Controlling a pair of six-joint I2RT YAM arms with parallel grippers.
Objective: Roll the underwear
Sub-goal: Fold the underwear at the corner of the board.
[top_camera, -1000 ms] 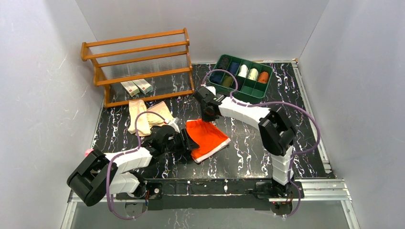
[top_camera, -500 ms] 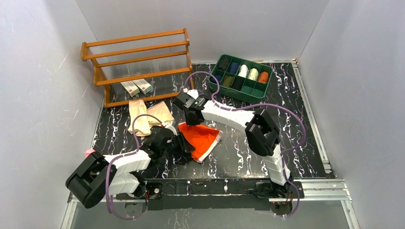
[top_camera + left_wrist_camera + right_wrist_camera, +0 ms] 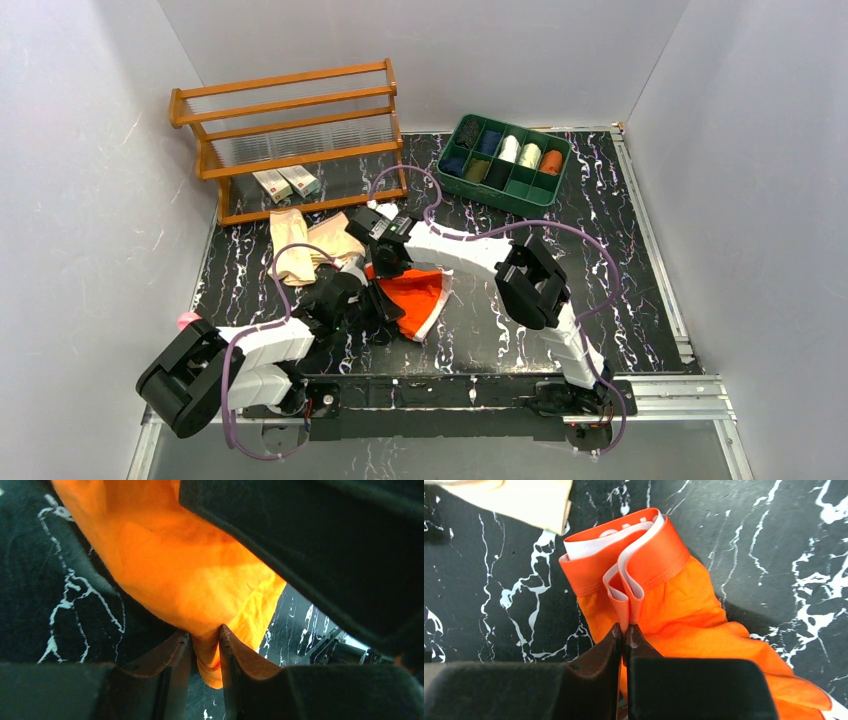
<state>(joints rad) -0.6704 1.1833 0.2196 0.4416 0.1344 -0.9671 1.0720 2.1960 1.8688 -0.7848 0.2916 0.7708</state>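
Moved since a second ago: the right arm has swung left and nearer, carrying the far edge of the orange underwear with it, so the garment now lies bunched and narrower. The left pincer has narrowed onto the cloth.

Top view. Orange underwear [image 3: 417,295] lies crumpled on the black marbled bench [image 3: 600,250], near centre, between the two arms. Right pincer [image 3: 386,266] sits at its far left corner and left pincer [image 3: 384,305] at its near left edge. Tan underwear [image 3: 300,245] lies flat just left of the right wrist, apart from the orange piece. A wooden rack [image 3: 290,130] stands at far left with two small boxes [image 3: 286,183] on its lowest shelf. A green compartment tray [image 3: 561,176] at far right holds cloth rolls [image 3: 520,153].

Left wrist view. Left pincer [image 3: 205,632] is nearly closed, its fingers [image 3: 175,647] squeezing a fold of orange underwear [image 3: 185,575]. Bench [image 3: 50,605] shows at left. A dark out-of-focus body fills the upper right.

Right wrist view. Right pincer [image 3: 625,627] is closed, pinching the orange underwear [image 3: 684,600] at its folded waistband [image 3: 624,535], which is orange outside and white inside. A corner of tan underwear [image 3: 524,500] shows at upper left, near the waistband but not touching. Bench [image 3: 774,540] surrounds both.
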